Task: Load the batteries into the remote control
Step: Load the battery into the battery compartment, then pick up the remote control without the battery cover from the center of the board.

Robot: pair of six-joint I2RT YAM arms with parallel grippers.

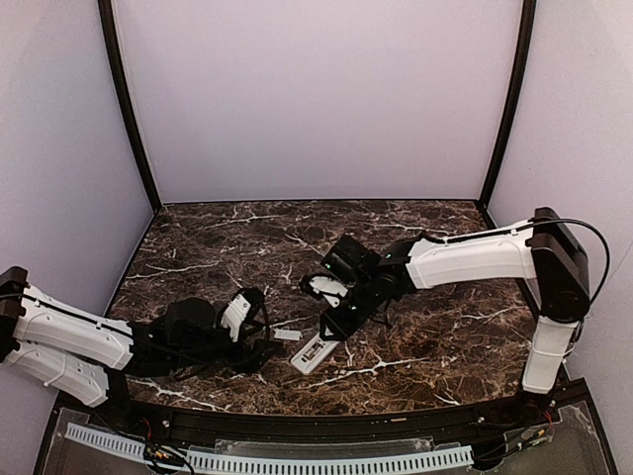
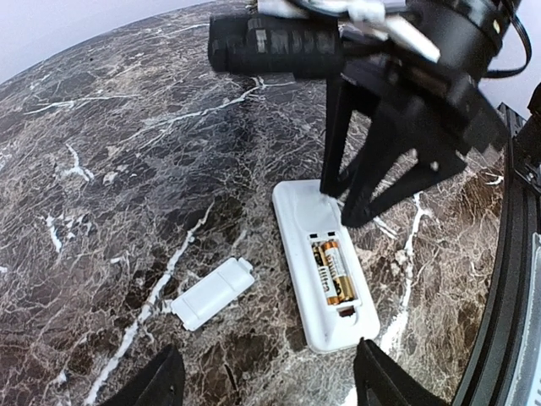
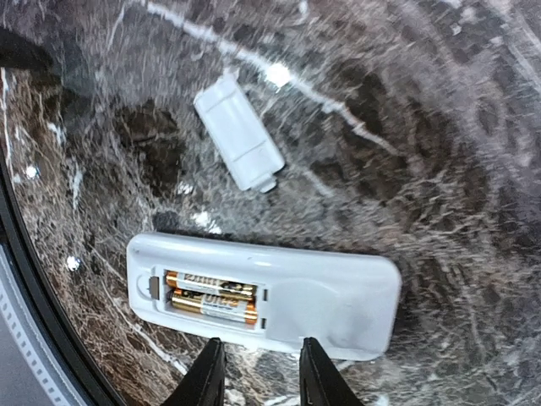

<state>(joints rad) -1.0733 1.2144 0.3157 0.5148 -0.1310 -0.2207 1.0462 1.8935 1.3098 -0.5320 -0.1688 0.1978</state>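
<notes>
The remote control (image 2: 314, 222) lies back-up on the marble table, its compartment uncovered. Two batteries (image 2: 334, 272) lie side by side inside it, gold and dark; the right wrist view shows them too (image 3: 210, 298). My left gripper (image 2: 269, 365) is open just short of the remote's near end, one finger at its corner, and holds nothing. My right gripper (image 3: 260, 355) hovers over the remote's (image 3: 338, 296) long edge. Its fingers stand a little apart, open, with nothing between them. From above, the right gripper (image 1: 334, 319) is over the remote's (image 1: 313, 353) far end.
A small flat white cover piece (image 2: 211, 293) lies loose on the table (image 1: 445, 336) just left of the remote, also seen in the right wrist view (image 3: 238, 131). The table's black front rail (image 2: 507, 321) runs close along the remote's right side.
</notes>
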